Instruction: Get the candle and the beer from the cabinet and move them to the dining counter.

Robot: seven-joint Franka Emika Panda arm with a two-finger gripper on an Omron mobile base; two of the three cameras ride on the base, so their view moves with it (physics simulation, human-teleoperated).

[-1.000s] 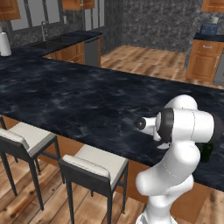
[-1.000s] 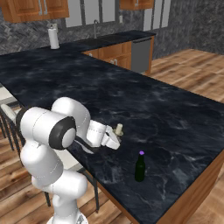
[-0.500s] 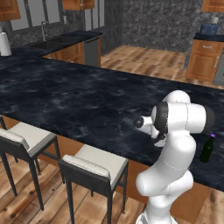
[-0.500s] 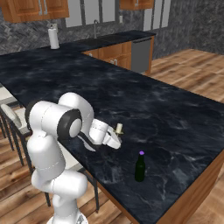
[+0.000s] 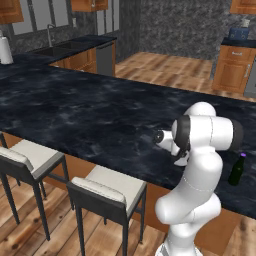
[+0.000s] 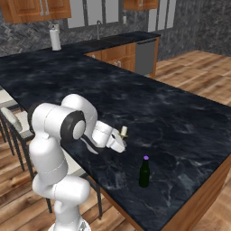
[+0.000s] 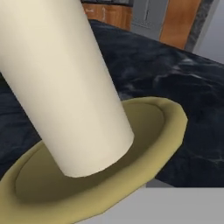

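Two white-cushioned stools (image 5: 32, 155) stand along the near side of the long black marble-look dining counter (image 5: 80, 107) in the left base view. White arm rises at lower right, elbow bent over the counter edge. Small slim dark green glass bottle with purple cap, the beer (image 5: 237, 170), stands upright on the counter just past the arm's right side. White paper-towel roll (image 5: 5, 50) far back left by the sink.

Right base view: gripper (image 6: 121, 140) reaches low over the counter, closed nearly all the way on the short cream-white pillar candle (image 6: 123, 131), whose top shows just above the hand. Beer (image 6: 144, 172) upright, near the gripper toward the counter's end, not touching.

Hand view: candle (image 7: 65, 87) very close, cream column tilted in frame, seated in its round olive-brass dish. Whether the dish rests on the dark counter (image 7: 183, 83) behind it, cannot tell.
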